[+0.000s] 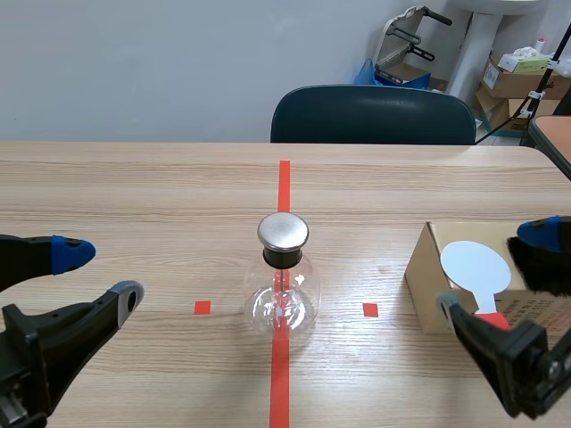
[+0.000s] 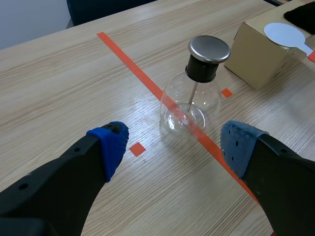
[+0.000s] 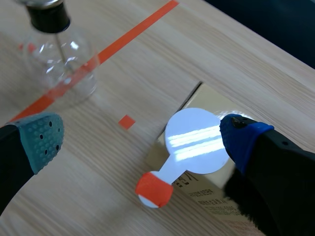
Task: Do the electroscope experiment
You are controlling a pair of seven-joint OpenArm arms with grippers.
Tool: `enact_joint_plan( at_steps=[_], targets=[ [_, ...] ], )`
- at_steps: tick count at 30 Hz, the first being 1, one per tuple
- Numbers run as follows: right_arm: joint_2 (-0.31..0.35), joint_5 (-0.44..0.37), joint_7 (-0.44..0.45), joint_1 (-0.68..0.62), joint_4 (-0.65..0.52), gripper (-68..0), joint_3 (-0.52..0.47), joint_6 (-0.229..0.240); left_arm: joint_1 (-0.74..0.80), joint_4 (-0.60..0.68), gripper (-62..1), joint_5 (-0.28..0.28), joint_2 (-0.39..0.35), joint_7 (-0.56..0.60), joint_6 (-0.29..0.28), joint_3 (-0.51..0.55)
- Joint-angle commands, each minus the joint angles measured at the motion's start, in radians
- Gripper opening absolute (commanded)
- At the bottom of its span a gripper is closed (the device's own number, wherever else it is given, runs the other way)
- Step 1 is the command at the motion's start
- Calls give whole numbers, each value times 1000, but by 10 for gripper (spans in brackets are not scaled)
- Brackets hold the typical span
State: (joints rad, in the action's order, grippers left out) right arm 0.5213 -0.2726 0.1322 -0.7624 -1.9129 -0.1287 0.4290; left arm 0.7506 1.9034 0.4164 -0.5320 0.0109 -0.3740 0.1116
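Left gripper (image 1: 103, 274): is hovering low over the near left part of the table (image 1: 134, 187), its fingers partly open and gripping nothing.
Electroscope flask (image 1: 282, 290): is standing upright at the table's middle, right on the orange-red tape line (image 1: 284, 183) and ahead of the left gripper. A metal cap (image 1: 283, 231) is sitting on its black neck and a thin rod is hanging down inside (the leaves are too small to make out).
Cardboard box (image 1: 426, 276): is sitting toward the table's near right edge, well apart from the flask.
White paddle (image 1: 475, 266): is lying flat on the box's top, with its round disc toward the table's far edge. Its red-wrapped handle (image 3: 154, 189) is pointing toward the near edge and seems to be jutting past the box's rim.
Right gripper (image 3: 142, 137): is hanging just over the box with its fingers wide apart and empty, and the paddle is lying between them.
Deciding relation: the right arm is by far the nearer to the paddle. The paddle's long axis is running aslant to the line between the fingers, so the pick-up is probably calling for a lower, squarer close across the handle.
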Motion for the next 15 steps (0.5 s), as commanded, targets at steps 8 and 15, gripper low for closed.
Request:
enact_joint_plan(
  at_steps=[8,15],
  targets=[
    [-4,616,230,-132,-75,4,11,-60,-3,7,-193,5,5,14,-2,6],
    [-95,1089,332,-238,-18,4,20,-453,-6,7,-193,-47,-13,14,-2,-1]
  ],
)
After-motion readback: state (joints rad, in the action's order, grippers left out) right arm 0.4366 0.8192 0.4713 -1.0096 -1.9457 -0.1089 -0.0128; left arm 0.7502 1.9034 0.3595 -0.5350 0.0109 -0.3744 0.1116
